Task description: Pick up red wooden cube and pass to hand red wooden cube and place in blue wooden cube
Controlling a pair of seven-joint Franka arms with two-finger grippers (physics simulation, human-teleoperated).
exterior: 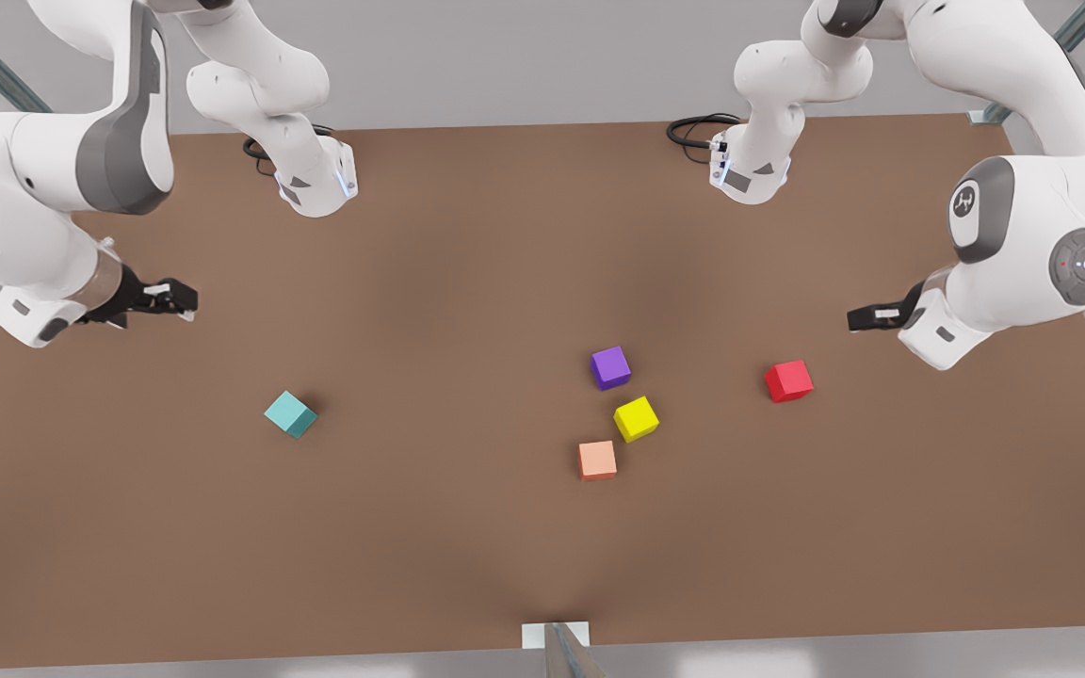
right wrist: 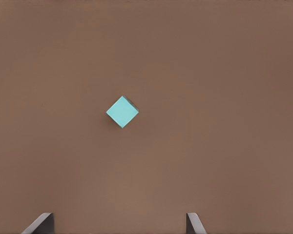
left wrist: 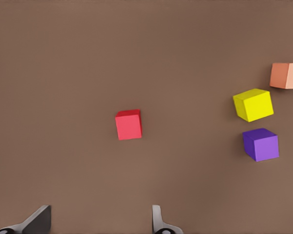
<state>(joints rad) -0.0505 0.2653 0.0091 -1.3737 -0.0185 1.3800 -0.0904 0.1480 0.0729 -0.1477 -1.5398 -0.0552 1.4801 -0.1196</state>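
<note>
Left gripper (left wrist: pixel 100 222) fingers (left wrist: pixel 36 222) spread wide, holding nothing, hovering above the table near the small bright red wooden cube (left wrist: pixel 128 125); in the front view this gripper (exterior: pixel 867 317) sits at the front view's right. Right gripper (right wrist: pixel 118 223), the black linkage-style hand, fingers (right wrist: pixel 39 224) spread too, empty, hanging over the small teal-blue wooden cube (right wrist: pixel 122 111); in the front view it (exterior: pixel 175 299) is at the left. Red cube (exterior: pixel 788 380): plain matte faces, flat on the brown table (exterior: pixel 429 546), alone, nothing touching it. Teal cube (exterior: pixel 290 414) rests turned cornerwise, well apart from the rest. Between the two lie a purple cube (exterior: pixel 610 367), a yellow cube (exterior: pixel 636 418) and a pale orange cube (exterior: pixel 597 460), clustered near each other but apart, closer to the red cube.
</note>
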